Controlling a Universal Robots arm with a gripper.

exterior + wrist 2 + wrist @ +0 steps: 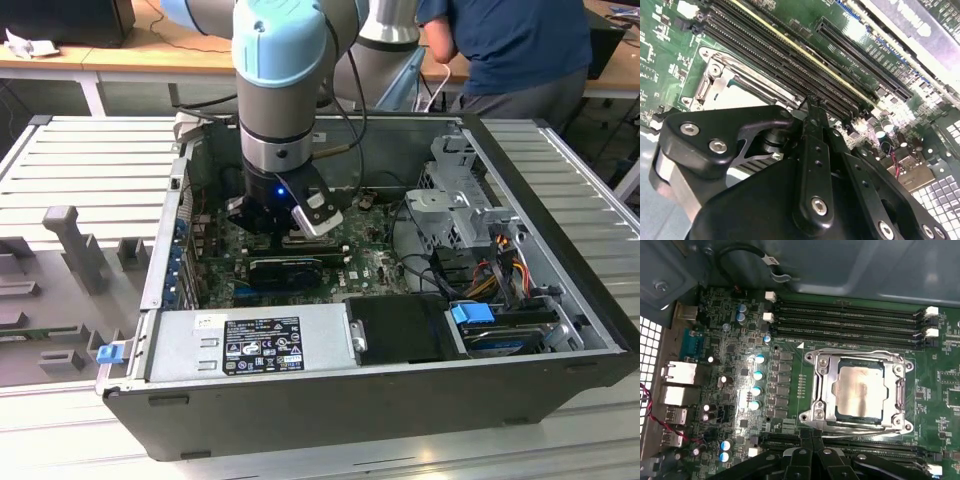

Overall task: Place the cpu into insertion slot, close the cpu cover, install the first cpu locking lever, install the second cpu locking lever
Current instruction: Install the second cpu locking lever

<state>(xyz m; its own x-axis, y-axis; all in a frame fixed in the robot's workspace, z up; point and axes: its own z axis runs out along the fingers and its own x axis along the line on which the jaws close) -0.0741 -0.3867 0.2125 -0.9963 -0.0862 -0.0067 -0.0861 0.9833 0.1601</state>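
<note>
In the first wrist view the cpu (860, 390), a pale square chip, lies in the insertion slot (856, 390) on the green board. The silvery cpu cover (822, 390) is folded down flat around it, with the chip showing through its window. Thin wire levers run along two opposite sides of the cover, one (855, 351) by the memory slots and one (865, 428) by the gripper. My gripper (811, 433) is shut with nothing in it, its black fingertips (813, 105) right at the socket's edge, beside the end of the nearer lever. In the exterior view the gripper (287, 230) reaches down into the computer case.
Long black memory slots (845, 320) flank the socket on both sides. A black card (285, 268) and the power supply (250, 345) lie in the open case (560, 290), with cables and a drive cage (460, 210) at the exterior view's right. A person (520, 50) stands behind the case.
</note>
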